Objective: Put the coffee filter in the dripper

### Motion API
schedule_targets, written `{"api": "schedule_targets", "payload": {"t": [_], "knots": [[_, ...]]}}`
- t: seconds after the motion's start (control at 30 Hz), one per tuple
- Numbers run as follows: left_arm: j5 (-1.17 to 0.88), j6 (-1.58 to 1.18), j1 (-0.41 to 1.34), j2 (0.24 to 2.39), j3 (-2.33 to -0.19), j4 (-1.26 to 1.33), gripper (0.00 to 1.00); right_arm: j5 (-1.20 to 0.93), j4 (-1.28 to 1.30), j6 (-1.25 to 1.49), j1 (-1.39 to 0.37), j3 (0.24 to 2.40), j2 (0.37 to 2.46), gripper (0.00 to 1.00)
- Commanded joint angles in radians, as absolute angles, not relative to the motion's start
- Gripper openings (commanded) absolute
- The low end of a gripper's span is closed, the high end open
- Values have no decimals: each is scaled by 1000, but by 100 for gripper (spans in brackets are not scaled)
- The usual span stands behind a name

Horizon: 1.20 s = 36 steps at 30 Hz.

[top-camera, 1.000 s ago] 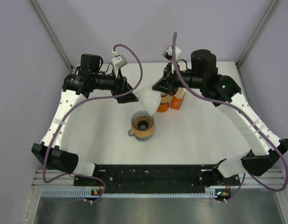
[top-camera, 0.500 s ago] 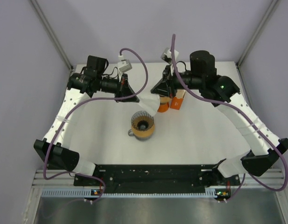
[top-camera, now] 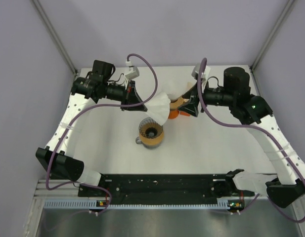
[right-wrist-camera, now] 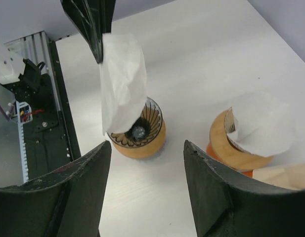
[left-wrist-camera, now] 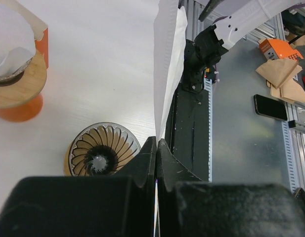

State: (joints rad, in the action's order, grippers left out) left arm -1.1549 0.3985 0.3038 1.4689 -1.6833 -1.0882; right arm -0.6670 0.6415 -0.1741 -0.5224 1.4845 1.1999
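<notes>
The white paper coffee filter (top-camera: 159,106) hangs above the table, pinched at its edge by my left gripper (top-camera: 143,104), which is shut on it. In the left wrist view the filter (left-wrist-camera: 167,64) rises edge-on from the closed jaws of the left gripper (left-wrist-camera: 156,139). The ribbed glass dripper (top-camera: 151,132) on its wooden base stands just below and in front of the filter's lower tip. My right gripper (top-camera: 181,109) stands open a little to the right, apart from the filter (right-wrist-camera: 121,84), with the dripper (right-wrist-camera: 142,133) seen between its fingers.
An orange stand (top-camera: 173,113) with a wooden top holds more white filters (right-wrist-camera: 263,126), close by my right gripper. Beyond the table's near edge lie the black arm rail (left-wrist-camera: 192,128), a phone (left-wrist-camera: 271,107) and brown filters (left-wrist-camera: 283,81).
My left gripper has shut on the filter. My right gripper has opened, let go of the filter and drawn back to the right. The filter now hangs from the left gripper alone.
</notes>
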Motion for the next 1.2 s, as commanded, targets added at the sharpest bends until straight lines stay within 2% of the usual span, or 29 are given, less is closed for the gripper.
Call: {"api": "schedule_targets", "payload": {"t": [0.0, 0.13, 0.47, 0.77, 0.8, 0.87, 1.0, 1.03, 1.07, 1.1, 1.13, 1.17], "knots": [[-1210, 436, 304, 1460, -1724, -1109, 0, -796, 606, -271, -472, 1376, 1150, 61], [-1212, 433, 307, 1460, -1730, -1112, 0, -798, 551, -224, -474, 1339, 1195, 61], [-1209, 453, 318, 1466, -1740, -1131, 0, -974, 174, 78, -474, 1263, 1252, 63], [-1213, 451, 333, 1488, -1756, -1134, 0, -1034, 46, 175, -508, 1267, 1298, 58], [-1216, 451, 334, 1489, -1758, -1132, 0, -1038, 31, 186, -512, 1266, 1301, 56], [-1212, 451, 334, 1494, -1759, -1134, 0, -1057, -20, 216, -520, 1256, 1301, 45], [-1178, 430, 336, 1499, -1758, -1117, 0, -1049, -20, 242, -523, 1256, 1292, 9], [-1154, 396, 333, 1494, -1755, -1092, 17, -1020, -2, 235, -523, 1264, 1286, 3], [-1120, 356, 334, 1494, -1750, -1056, 38, -981, 68, 229, -523, 1272, 1285, 0], [-1067, 306, 333, 1491, -1740, -1019, 53, -913, 113, 226, -523, 1288, 1285, 0], [-1008, 267, 330, 1488, -1740, -985, 64, -849, 179, 224, -525, 1313, 1290, 0], [-958, 240, 324, 1489, -1740, -964, 69, -763, 255, 229, -525, 1339, 1299, 0]]}}
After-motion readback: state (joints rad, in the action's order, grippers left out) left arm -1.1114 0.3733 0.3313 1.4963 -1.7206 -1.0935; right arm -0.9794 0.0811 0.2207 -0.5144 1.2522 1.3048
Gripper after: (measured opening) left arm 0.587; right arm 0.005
